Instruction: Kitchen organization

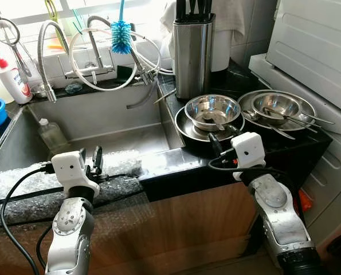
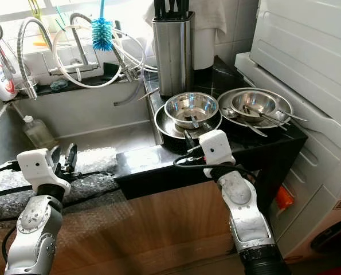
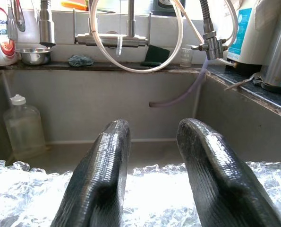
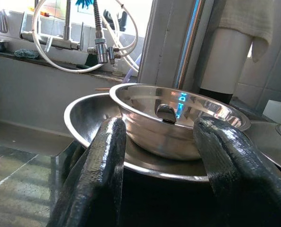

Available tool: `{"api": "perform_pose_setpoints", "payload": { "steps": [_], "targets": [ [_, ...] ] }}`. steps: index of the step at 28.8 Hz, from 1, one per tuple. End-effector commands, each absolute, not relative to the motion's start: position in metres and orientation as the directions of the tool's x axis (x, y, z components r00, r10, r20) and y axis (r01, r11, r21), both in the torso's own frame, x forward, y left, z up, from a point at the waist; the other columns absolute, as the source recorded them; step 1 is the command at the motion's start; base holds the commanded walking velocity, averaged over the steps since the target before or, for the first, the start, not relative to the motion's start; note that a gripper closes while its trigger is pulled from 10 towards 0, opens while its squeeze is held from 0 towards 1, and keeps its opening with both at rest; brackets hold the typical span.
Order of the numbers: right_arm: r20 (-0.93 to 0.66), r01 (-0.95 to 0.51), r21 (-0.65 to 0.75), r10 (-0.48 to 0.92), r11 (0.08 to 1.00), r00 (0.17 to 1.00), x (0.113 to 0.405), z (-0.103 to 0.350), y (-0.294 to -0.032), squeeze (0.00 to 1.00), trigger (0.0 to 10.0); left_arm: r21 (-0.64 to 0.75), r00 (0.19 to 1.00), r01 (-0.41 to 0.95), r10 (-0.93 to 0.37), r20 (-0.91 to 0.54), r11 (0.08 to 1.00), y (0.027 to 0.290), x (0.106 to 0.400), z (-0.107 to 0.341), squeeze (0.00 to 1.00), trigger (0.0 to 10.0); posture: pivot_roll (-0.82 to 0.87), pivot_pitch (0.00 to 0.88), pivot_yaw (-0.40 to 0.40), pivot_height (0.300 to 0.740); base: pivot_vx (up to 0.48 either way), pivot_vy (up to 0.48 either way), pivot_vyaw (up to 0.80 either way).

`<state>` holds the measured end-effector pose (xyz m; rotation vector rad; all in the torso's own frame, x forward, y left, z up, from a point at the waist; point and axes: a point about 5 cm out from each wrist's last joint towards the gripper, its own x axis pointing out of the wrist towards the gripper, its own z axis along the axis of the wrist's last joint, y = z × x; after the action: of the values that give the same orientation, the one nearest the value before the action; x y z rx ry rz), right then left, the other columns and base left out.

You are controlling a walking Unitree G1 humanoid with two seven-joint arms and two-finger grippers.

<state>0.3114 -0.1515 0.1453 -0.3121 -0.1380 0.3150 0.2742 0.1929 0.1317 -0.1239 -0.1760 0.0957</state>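
**Right hand lined up on the stacked bowl**

While the left hand (image 1: 93,161) is held with fingers parted and empty over the bubble wrap (image 1: 55,177) draped on the sink's front edge, the right hand (image 1: 220,139) is poised just short of the nearer dish stack on the dark bench (image 1: 176,166). Its fingers (image 4: 100,161) are spread, grasping nothing, and the steel bowl (image 4: 178,118) is framed between them just ahead, seated in a wider steel plate (image 4: 83,118) with a spoon (image 4: 166,112) lying inside it. Beyond that stack, to the hand's right, a second plate with a bowl (image 1: 276,106) and loose cutlery is seen; behind it a knife block (image 1: 193,54) stands.

The step in hand is judged to be the approach to the nearer bowl, with no contact made yet. A short advance is called for next, so that the bowl's rim is taken between the fingers before they are closed; the loose spoon could be tipped out on lifting.
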Motion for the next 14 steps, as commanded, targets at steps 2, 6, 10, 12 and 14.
{"api": "perform_pose_setpoints", "payload": {
  "steps": [2,6,10,12,14],
  "targets": [
    [0.086,-0.276,-0.330,0.320,0.903,0.943,0.3158,0.1477,-0.1503,0.00,10.0,-0.120,0.980,-0.092,0.112,0.165,0.988,0.1926,0.2762,0.1320,0.00,10.0,-0.02,0.000,0.107,0.740,0.000,0.000,0.00],
    [0.095,-0.261,-0.327,0.307,0.908,0.947,0.3174,0.1484,-0.1518,0.00,10.0,-0.121,0.979,-0.093,0.113,0.169,0.988,0.1924,0.2764,0.1324,0.00,10.0,-0.02,0.000,0.108,0.740,0.000,0.000,0.00],
    [0.101,-0.257,-0.328,0.304,0.909,0.947,0.3187,0.1496,-0.1521,0.00,10.0,-0.122,0.979,-0.094,0.114,0.171,0.988,0.1925,0.2768,0.1328,0.00,10.0,-0.02,0.000,0.108,0.740,0.000,0.000,0.00],
    [0.111,-0.251,-0.330,0.301,0.910,0.947,0.3200,0.1513,-0.1528,0.00,10.0,-0.123,0.978,-0.094,0.115,0.173,0.988,0.1921,0.2771,0.1332,0.00,10.0,-0.01,0.000,0.107,0.740,0.000,0.000,0.00],
    [0.119,-0.246,-0.332,0.299,0.911,0.947,0.3219,0.1530,-0.1535,0.00,10.0,-0.124,0.978,-0.094,0.115,0.174,0.988,0.1920,0.2773,0.1335,0.00,10.0,-0.01,0.000,0.108,0.740,0.000,0.000,0.00]
  ]
}}
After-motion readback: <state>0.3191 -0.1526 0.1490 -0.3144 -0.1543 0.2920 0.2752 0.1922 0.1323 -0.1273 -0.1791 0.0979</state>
